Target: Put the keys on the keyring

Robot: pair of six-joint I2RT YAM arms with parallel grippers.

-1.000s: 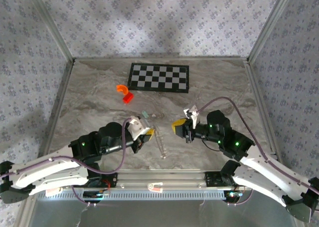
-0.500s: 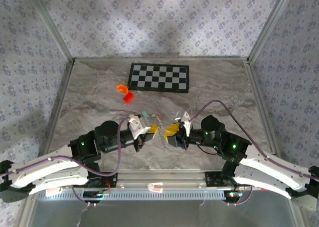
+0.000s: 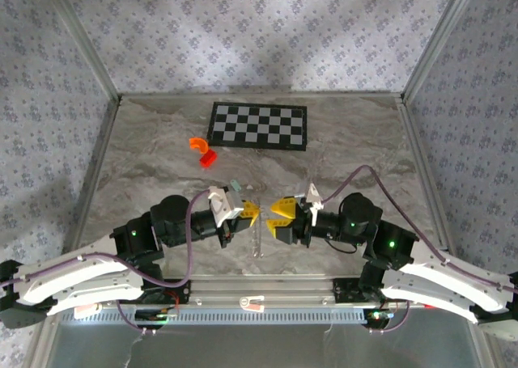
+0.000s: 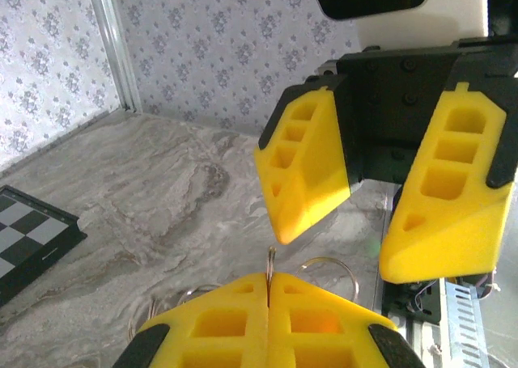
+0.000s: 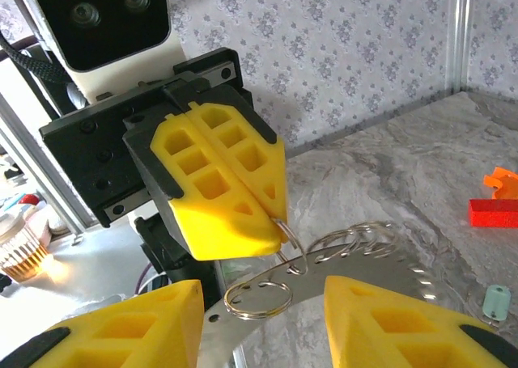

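Observation:
My left gripper (image 3: 250,213) is shut on the keyring (image 5: 288,235), a thin silvery split ring whose edge pokes out between the yellow fingertips (image 4: 269,260). That ring hangs linked to a perforated metal strip (image 5: 453,259) carrying several more rings (image 5: 261,298). My right gripper (image 3: 278,217) faces the left one tip to tip, open, its fingers (image 4: 306,170) stopping short of the ring. In its own wrist view the right gripper (image 5: 263,303) has the strip between its jaws. One tiny teal piece (image 3: 235,185) lies on the table behind the left gripper (image 5: 243,192).
A black-and-white checkerboard (image 3: 259,125) lies at the back of the marble table. An orange curved piece (image 3: 197,144) and a red piece (image 3: 208,158) sit in front of its left end. Metal frame rails (image 3: 97,154) border the table.
The right gripper has moved left to the left gripper's tips and opened its jaws. The left gripper has shifted slightly right, lifting the ring and strip.

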